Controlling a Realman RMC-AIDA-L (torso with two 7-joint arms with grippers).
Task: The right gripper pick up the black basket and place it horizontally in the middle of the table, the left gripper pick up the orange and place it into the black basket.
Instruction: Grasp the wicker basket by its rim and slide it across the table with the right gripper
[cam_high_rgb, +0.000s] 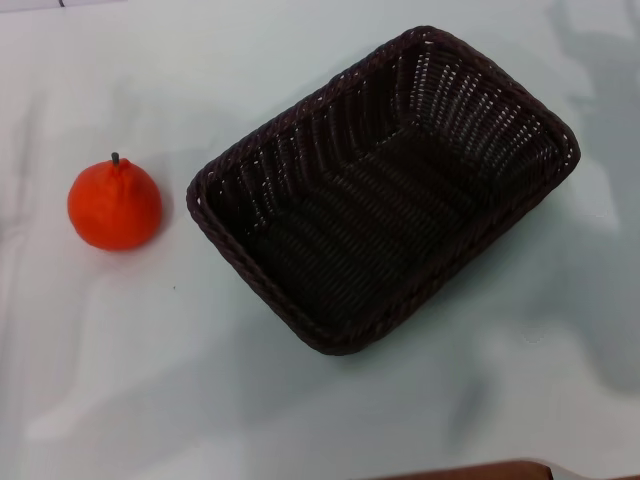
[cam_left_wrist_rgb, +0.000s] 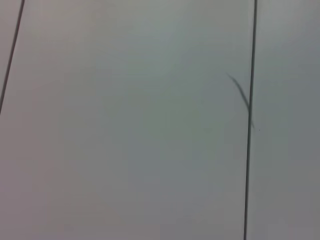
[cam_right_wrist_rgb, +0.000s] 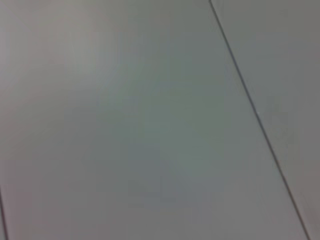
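Two things are lying on the worktop (cam_high_rgb: 300, 420): the black basket (cam_high_rgb: 385, 190), skewed diagonally, and the orange (cam_high_rgb: 114, 204) just beside it. Neither hand is being shown. The basket, judged light and stiff, is best gripped at its braided rim.

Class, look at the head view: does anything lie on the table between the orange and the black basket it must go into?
Nothing visible does. Only bare table separates the orange from the black basket, which sits askew, open and empty. Neither gripper is in view.
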